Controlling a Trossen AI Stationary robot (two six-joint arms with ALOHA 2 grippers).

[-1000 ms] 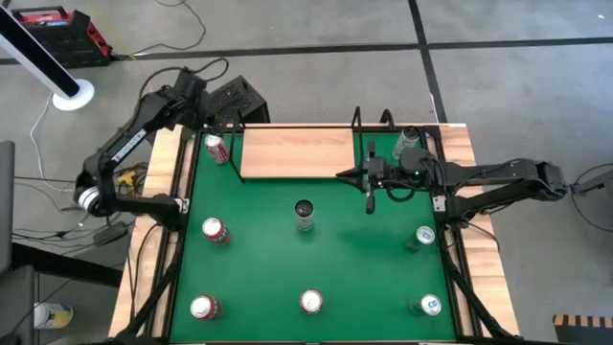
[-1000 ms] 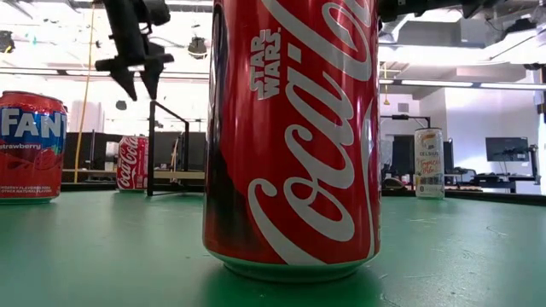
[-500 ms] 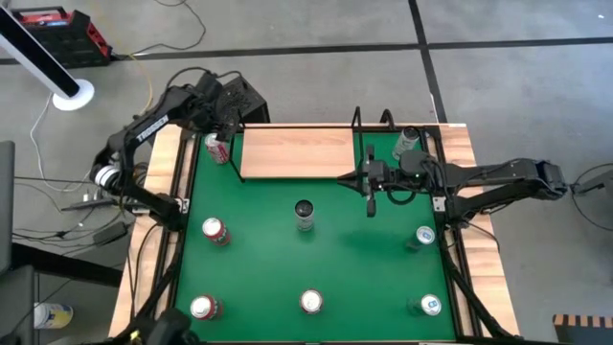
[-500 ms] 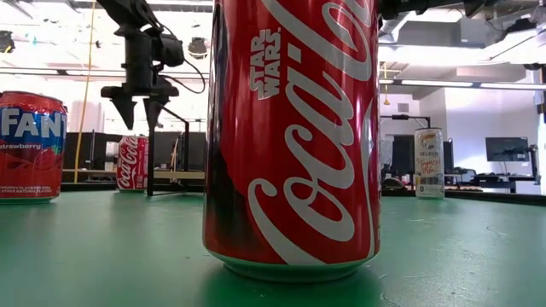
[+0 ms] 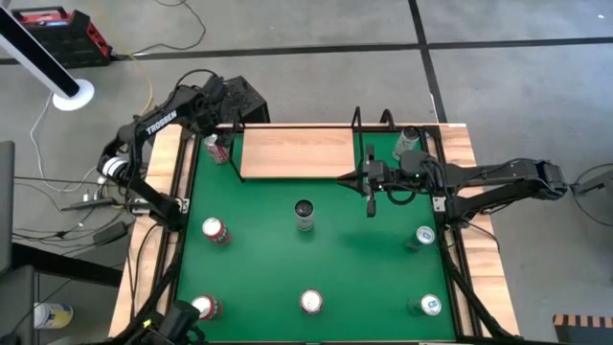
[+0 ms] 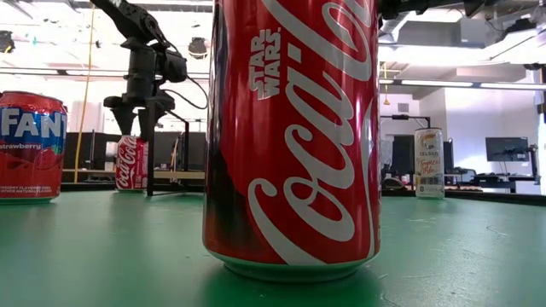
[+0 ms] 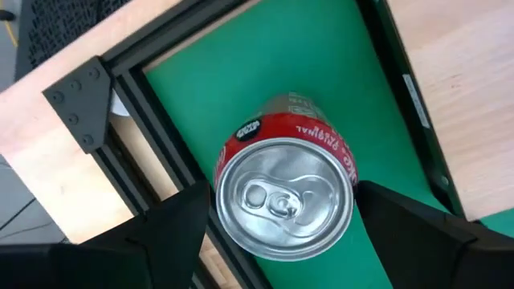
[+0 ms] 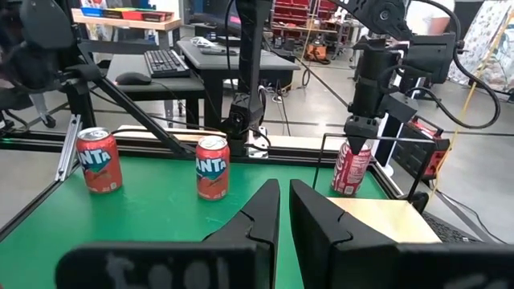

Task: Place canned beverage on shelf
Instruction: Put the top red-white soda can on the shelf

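A red Coca-Cola can stands upright on its base on the green tabletop at the far left corner, just left of the shelf, a light-wood board with black rails. My left gripper hangs open right above the can, pointing down. One finger is on either side of the can's top, and neither touches it. In the low view its fingertips are level with the can's rim. My right gripper waits shut, held level above the table right of the middle, near the shelf's right end.
Several more cans stand on the green felt: red ones, a dark one, pale ones, and one at the far right. Black frame rails run close beside the can.
My left gripper has come down toward the red can at the far left corner and tipped to point more steeply down. It now has a finger on either side of the can's top. The can has not moved, and my right arm has kept still.
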